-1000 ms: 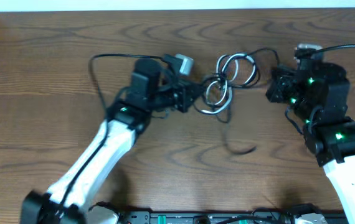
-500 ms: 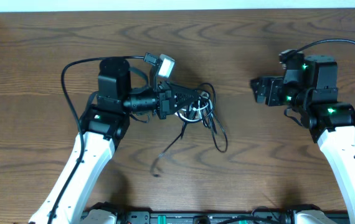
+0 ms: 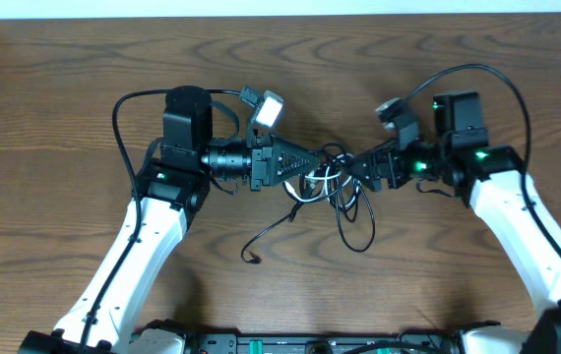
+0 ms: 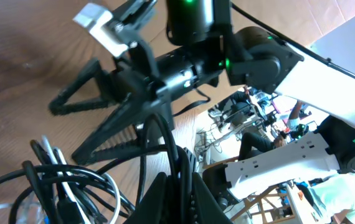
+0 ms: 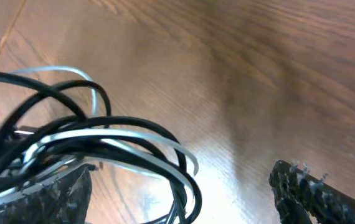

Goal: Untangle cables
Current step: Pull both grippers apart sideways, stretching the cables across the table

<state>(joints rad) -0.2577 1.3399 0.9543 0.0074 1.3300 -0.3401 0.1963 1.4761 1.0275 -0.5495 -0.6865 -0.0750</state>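
Note:
The cables [image 3: 332, 185], thin black ones tangled with a white one, hang in a bunch at the table's middle. My left gripper [image 3: 312, 167] points right and is shut on black strands of that bunch; in the left wrist view its fingers [image 4: 165, 199] pinch the strands. Loose black tails trail down to a plug [image 3: 249, 259] and a loop [image 3: 361, 234]. My right gripper [image 3: 355, 169] points left, open, at the bunch's right side. In the right wrist view its fingers [image 5: 311, 193] stand wide apart, with loops of the cables [image 5: 134, 144] lying between them.
The brown wooden table [image 3: 64, 108] stretches all round. Thick black arm wires arc over both arms [image 3: 123, 108] [image 3: 477, 74]. A white wall edge [image 3: 280, 8] runs along the far side. The two grippers' tips are near the middle, the right's well below the left's.
My right gripper let go, opened wide and swung left to the bunch. My left gripper, still shut, dragged the cables left, then slightly right toward the middle.

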